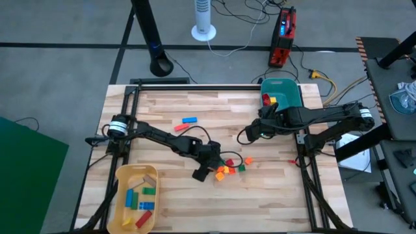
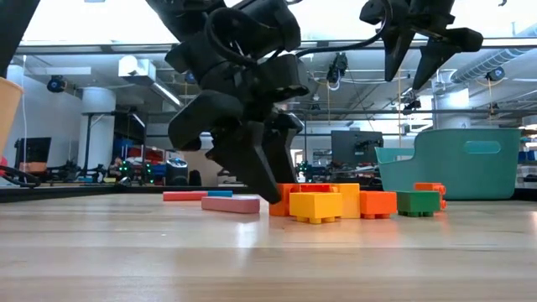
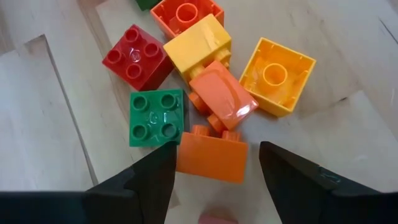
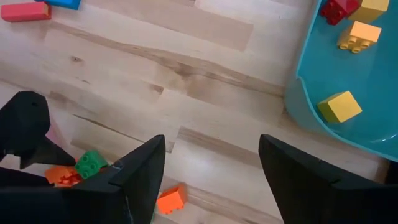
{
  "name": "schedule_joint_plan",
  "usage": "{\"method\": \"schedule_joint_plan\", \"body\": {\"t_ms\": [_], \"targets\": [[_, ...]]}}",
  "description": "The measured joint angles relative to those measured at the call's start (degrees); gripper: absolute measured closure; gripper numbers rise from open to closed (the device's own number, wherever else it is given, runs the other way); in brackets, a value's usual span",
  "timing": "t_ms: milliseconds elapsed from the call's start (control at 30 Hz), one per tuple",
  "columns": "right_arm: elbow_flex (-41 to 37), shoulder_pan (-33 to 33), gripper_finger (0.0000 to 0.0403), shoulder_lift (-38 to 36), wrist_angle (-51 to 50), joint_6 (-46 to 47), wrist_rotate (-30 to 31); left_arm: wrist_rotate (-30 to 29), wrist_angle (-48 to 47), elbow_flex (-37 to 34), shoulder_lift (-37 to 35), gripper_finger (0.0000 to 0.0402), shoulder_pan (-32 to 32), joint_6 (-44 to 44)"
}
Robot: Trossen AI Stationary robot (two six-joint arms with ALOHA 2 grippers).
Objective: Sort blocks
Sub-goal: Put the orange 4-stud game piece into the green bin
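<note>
The left arm reaches from its mount at the table's left edge toward the middle of the table, angling to the near side, elbow low and wrist bent down. The left gripper (image 1: 203, 171) hangs just above the tabletop with its fingers (image 3: 152, 180) spread apart and empty, tips pointing down and slightly tilted. In the low view the same gripper (image 2: 267, 180) shows its dark tips almost touching the wood.

The right arm stretches from the right edge leftward across the far right part of the table, held higher. The right gripper (image 1: 249, 134) is raised well clear of the surface, its fingers (image 4: 140, 171) parted wide and holding nothing.
</note>
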Motion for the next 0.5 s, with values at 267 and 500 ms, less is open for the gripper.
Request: {"method": "schedule_joint_plan", "body": {"t_ms": [267, 500], "targets": [[-0.31, 0.00, 0.0145, 0.02, 0.03, 0.35, 0.02, 0.04, 0.59, 0.00, 0.09, 0.0238, 0.00, -0.50], [-0.41, 0.00, 0.0155, 0.40, 0.29, 0.08, 0.10, 0.17, 0.47, 0.00, 0.05, 0.0266, 0.00, -3.98]]}}
